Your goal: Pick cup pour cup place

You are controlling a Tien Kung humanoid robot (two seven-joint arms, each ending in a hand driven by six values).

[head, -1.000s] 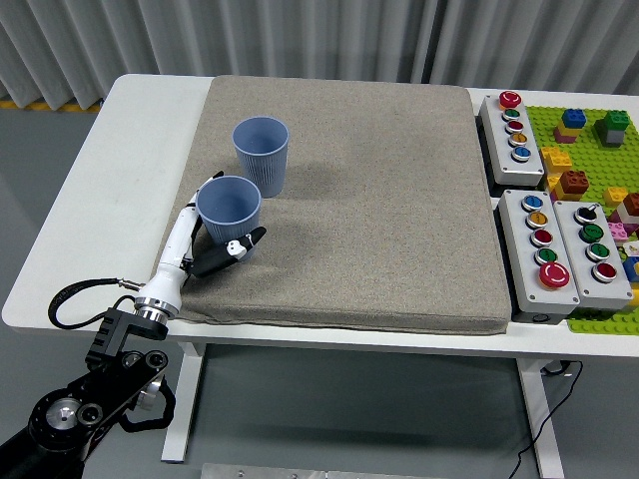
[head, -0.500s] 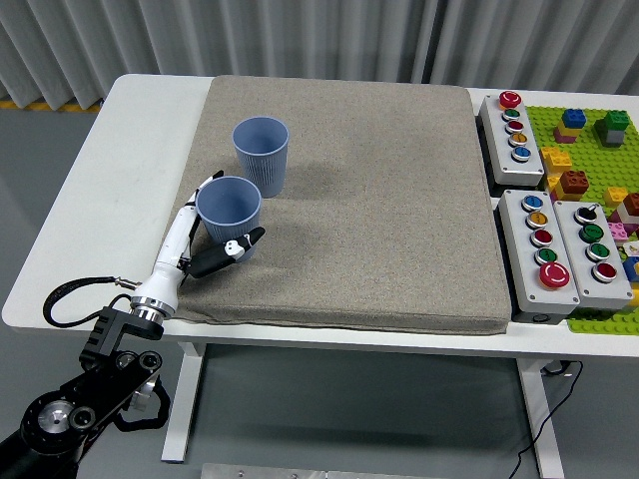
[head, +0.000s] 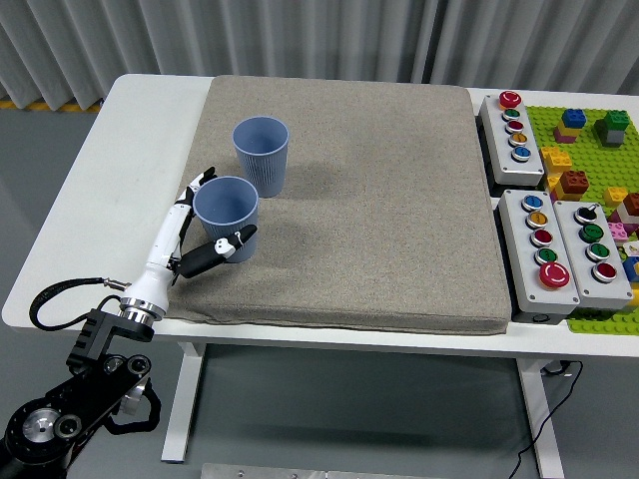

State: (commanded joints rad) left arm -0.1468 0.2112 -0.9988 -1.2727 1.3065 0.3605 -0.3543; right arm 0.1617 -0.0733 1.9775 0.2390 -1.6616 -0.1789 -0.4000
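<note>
blue ribbed near cup (head: 227,217) is at the grey pad (head: 379,200), left-front area, with my left hand (head: 205,225) loosely around it: fingers (head: 197,183) curl behind its left side, thumb (head: 222,249) lies across its front low down. i read this as letting go of the cup. cup looks upright; i cannot tell whether it is clear of the pad or resting on it. right hand not in view.

just beyond and slightly right stands the far cup (head: 262,155), same blue, upright, very close to the near one, rims nearly meeting.

risks, my judgement: the grip is low and thin-walled cups flex, so squeezing could deform it or let it slip when tilted. with so little gap, tipping toward the far cup could knock it over. soft pad gives an unsteady base.

further right on the white surface (head: 120,180): button boxes (head: 549,239), then a green brick plate (head: 599,140). no readable brand, label or writing anywhere.
</note>
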